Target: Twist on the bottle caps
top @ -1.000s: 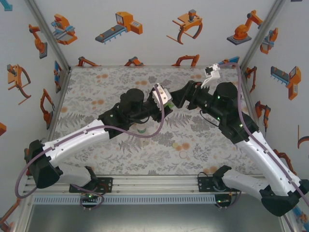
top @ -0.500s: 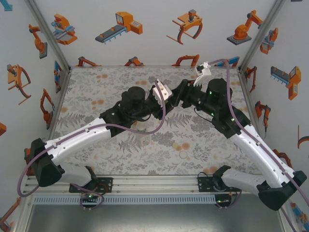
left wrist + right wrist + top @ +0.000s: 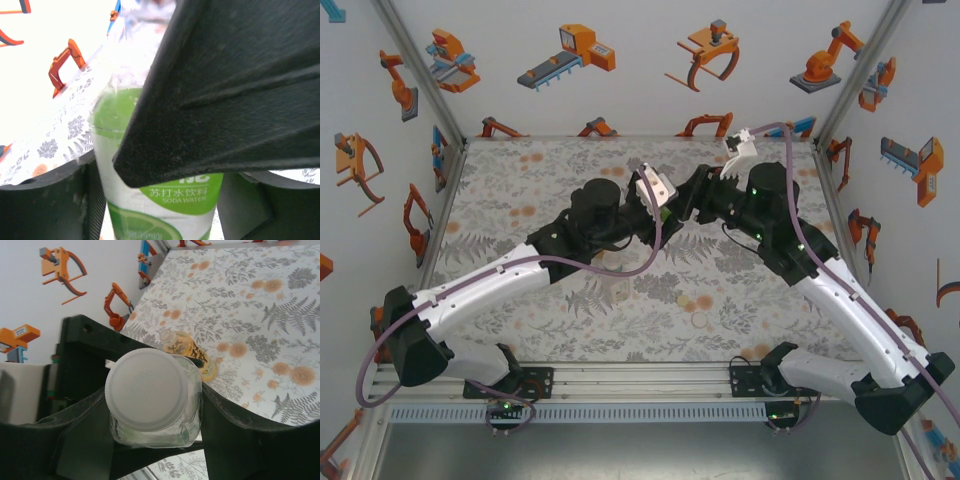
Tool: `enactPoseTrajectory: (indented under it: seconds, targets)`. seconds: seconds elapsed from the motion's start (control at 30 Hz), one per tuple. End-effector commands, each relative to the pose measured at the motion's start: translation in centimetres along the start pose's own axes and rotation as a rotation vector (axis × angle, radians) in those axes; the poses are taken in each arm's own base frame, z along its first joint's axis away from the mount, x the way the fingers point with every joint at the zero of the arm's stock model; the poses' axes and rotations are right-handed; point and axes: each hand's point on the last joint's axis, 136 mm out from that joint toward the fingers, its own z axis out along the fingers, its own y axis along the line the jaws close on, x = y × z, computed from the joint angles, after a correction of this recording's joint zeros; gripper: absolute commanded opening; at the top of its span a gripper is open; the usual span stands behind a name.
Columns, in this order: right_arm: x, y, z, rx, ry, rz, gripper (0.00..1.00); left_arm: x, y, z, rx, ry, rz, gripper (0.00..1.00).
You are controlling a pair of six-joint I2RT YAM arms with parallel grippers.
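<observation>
Swung inward from three o'clock, right jaws now grip the bottle (image 3: 162, 202) below its cap, braced near counter (image 3: 520, 180) centre between left jaws whose grip I cannot tell.

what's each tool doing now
left tool: around the green bottle, grip cannot be told
right tool: closed on the green bottle, below its white cap

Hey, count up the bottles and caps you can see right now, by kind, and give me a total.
Bottles: 3 (green-labelled soda water bottle; yellow-orange bottle standing on the table; clear bottle with green, below the left arm)
Caps: 1 (white cap, on the green-labelled one)
Total: 4
Whether the yellow-orange bottle has a cap is too small to tell.
</observation>
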Motion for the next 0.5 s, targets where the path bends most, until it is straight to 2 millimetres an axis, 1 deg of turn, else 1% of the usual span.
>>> enactPoseTrajectory:
  seconds: [0.0, 0.07, 0.17, 0.27, 0.37, 0.47]
  targets:
    - [0.0, -0.9, -0.1, 0.054, -0.007, -0.06, 0.43, -3.1, 0.2, -1.3, 0.004, -0.108, -0.018, 0.73]
    - [0.2, -1.6, 0.1, 0.089, -0.005, -0.099, 0.43, -3.1, 0.2, -1.7, 0.003, -0.111, -0.024, 0.75]
    - [0.3, -3.3, 0.4, 0.161, -0.002, -0.161, 0.42, -2.6, 0.2, -2.3, -0.005, -0.105, -0.033, 0.75]
    - [0.2, -5.4, 0.8, 0.236, -0.004, -0.207, 0.41, -2.2, 0.7, -3.1, -0.03, -0.098, -0.048, 0.76]
    - [0.3, -7.9, 1.6, 0.319, -0.004, -0.26, 0.41, -1.7, 1.3, -4.0, -0.062, -0.093, -0.065, 0.76]
    - [0.5, -10.0, 2.7, 0.372, -0.016, -0.324, 0.41, -1.1, 2.4, -4.9, -0.108, -0.087, -0.106, 0.76]
